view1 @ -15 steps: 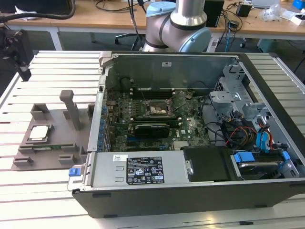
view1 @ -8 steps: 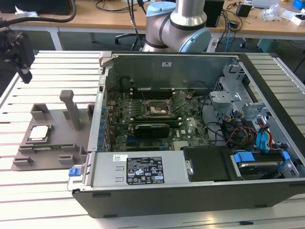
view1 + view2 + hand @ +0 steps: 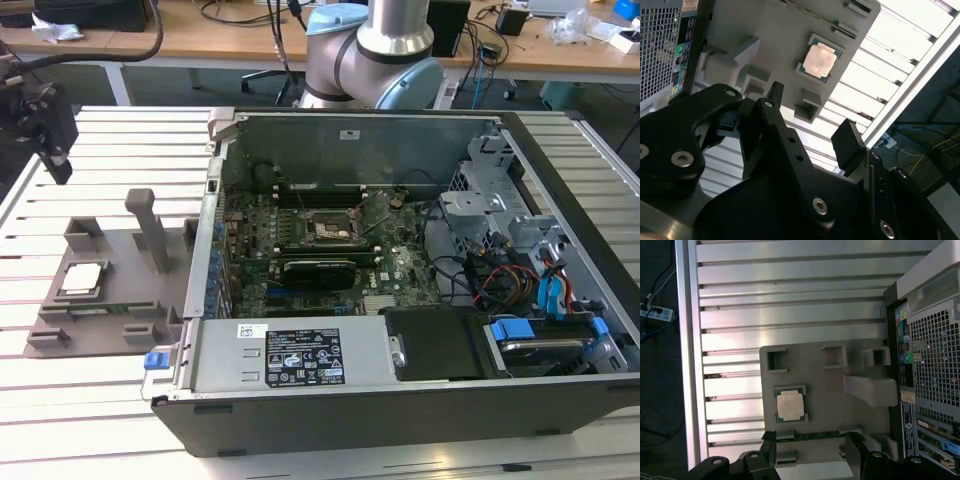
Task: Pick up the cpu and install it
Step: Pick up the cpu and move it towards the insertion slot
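The cpu (image 3: 82, 279) is a small silvery square lying flat in a recess of the grey holder plate (image 3: 125, 262), on the exterior view's left beside the open computer case (image 3: 400, 400). Both wrist views show the cpu (image 3: 819, 61) (image 3: 790, 406) from above, untouched. My black gripper (image 3: 52, 140) hangs well above the slatted table, up and to the left of the plate in the exterior view. It is open (image 3: 810, 115) (image 3: 812, 442), with nothing between its fingers. Inside the case, the square socket frame (image 3: 328, 230) sits on the green motherboard.
An upright grey post (image 3: 150, 225) rises from the holder plate close to the case wall. A thin green memory stick (image 3: 810, 435) lies along the plate's edge near the cpu. The arm's base (image 3: 375, 50) stands behind the case. Cables and drive cages (image 3: 520, 260) fill the case's right side.
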Robot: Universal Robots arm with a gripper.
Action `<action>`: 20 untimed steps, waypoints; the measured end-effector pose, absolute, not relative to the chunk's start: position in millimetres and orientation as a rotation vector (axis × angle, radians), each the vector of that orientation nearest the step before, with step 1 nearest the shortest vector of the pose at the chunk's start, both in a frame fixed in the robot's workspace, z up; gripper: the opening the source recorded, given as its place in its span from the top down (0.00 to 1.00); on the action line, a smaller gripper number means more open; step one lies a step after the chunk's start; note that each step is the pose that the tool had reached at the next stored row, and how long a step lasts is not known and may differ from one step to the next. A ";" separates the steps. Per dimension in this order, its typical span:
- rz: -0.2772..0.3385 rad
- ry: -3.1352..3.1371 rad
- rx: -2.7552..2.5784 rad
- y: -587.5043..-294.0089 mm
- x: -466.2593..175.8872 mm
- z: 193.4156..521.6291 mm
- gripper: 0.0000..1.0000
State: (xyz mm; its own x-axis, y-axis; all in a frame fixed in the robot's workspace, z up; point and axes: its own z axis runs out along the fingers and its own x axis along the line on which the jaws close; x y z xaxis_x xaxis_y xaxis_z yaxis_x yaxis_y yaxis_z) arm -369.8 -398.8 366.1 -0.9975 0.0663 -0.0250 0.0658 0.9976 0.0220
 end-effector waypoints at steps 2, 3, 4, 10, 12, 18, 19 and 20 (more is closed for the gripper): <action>0.033 3.114 0.103 -398.8 -369.8 363.4 0.34; 0.033 3.114 0.103 -398.8 -369.8 362.3 0.34; 0.033 3.114 0.103 -398.8 -369.8 361.6 0.34; 0.033 3.114 0.103 -398.8 -369.8 354.3 0.34; 0.033 3.114 0.103 -398.8 -369.8 351.5 0.34; 0.033 3.114 0.103 -398.8 -369.8 345.0 0.34; 0.033 3.114 0.103 -398.8 -369.8 343.8 0.34; 0.033 3.114 0.103 -398.8 -369.8 342.9 0.34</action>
